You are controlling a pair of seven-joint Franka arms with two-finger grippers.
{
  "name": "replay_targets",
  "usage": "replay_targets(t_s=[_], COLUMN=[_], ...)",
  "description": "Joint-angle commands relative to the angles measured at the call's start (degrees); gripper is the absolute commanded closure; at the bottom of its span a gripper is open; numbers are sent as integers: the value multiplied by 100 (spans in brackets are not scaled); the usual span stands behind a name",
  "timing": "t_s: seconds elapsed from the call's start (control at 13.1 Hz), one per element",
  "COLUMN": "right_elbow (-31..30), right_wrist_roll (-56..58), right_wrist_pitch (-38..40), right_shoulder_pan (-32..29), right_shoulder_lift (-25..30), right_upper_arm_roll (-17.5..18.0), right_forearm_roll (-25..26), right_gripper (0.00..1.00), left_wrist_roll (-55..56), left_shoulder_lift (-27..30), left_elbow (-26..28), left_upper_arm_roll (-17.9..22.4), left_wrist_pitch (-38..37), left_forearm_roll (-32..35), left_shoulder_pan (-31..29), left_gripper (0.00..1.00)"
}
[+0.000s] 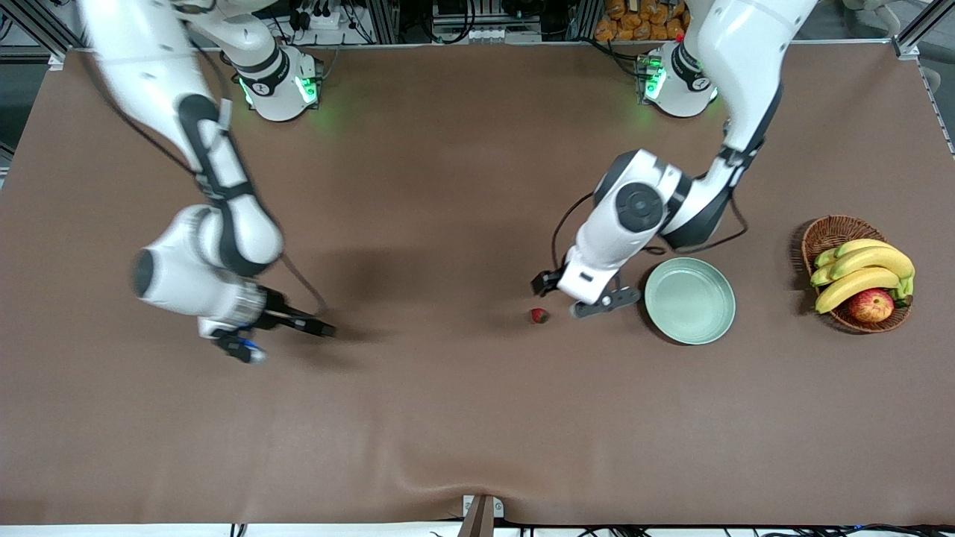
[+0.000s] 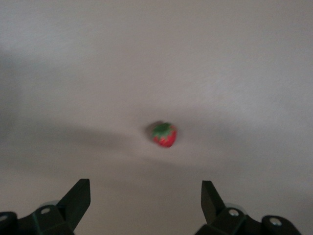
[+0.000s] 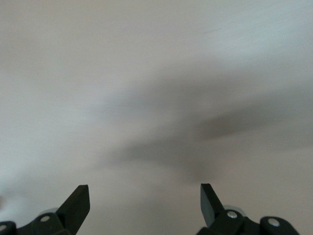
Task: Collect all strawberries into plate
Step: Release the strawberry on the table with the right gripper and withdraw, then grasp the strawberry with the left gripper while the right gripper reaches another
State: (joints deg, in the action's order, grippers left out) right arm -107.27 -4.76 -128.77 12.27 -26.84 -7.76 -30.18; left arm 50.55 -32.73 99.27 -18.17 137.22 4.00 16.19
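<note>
left hand [image 1: 591,304]: spread wide, holding nothing, low over brown tabletop [image 1: 448,418] between pale mint-green round plate [image 1: 690,300] and small red green-capped strawberry [image 1: 539,315] | strawberry: only one visible, on tabletop near plate | plate: bare | right hand [image 1: 280,337]: released, over bare tabletop at right arm's end, blurred

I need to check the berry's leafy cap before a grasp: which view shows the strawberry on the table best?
The left wrist view: the strawberry sits mid-picture, red body and green cap both plain, ahead of the open left gripper. The front view shows it only as a tiny red speck beside the plate. The right wrist view shows no strawberry, only bare table.
</note>
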Motion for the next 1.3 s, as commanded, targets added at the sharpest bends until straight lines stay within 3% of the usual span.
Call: replay_targets(t_s=[0.0, 0.15, 0.23, 0.53, 0.76, 0.99, 1.14, 1.22], right_elbow=[-277, -198, -207, -233, -294, -321, -304, -303], right_wrist_roll=[19, 36, 36, 45, 36, 27, 45, 45], right_wrist_pitch=[238, 221, 204, 221, 239, 308, 589, 668], right_shoulder_pan=[-575, -883, -1023, -1332, -1332, -1271, -1236, -1192], right_shoulder_lift=[460, 434, 416, -4, -304, -454, -437, -437], right_upper_arm_roll=[160, 160, 160, 160, 160, 169, 169, 169], right_forearm_roll=[1623, 2574, 2813, 2842, 2842, 2833, 2833, 2833], right_gripper=[0, 0, 0, 0, 0, 7, 27, 38], left_wrist_roll=[376, 421, 447, 781, 781, 772, 772, 764], left_shoulder_lift=[-873, -1251, -1393, -1491, -1465, -1456, -1412, -1351], left_elbow=[-978, -1190, -1234, -1209, -1025, -1006, -1006, -1032], left_upper_arm_roll=[51, 59, 77, 121, 130, 121, 121, 121], left_wrist_pitch=[-3, 277, 462, 534, 455, 78, -211, -413], left_forearm_roll=[670, 900, 900, 927, 988, 1015, 1015, 1015], left_shoulder_pan=[95, 122, 139, 315, 306, 306, 350, 341], left_gripper=[4, 7, 9, 15, 24, 52, 91, 100])
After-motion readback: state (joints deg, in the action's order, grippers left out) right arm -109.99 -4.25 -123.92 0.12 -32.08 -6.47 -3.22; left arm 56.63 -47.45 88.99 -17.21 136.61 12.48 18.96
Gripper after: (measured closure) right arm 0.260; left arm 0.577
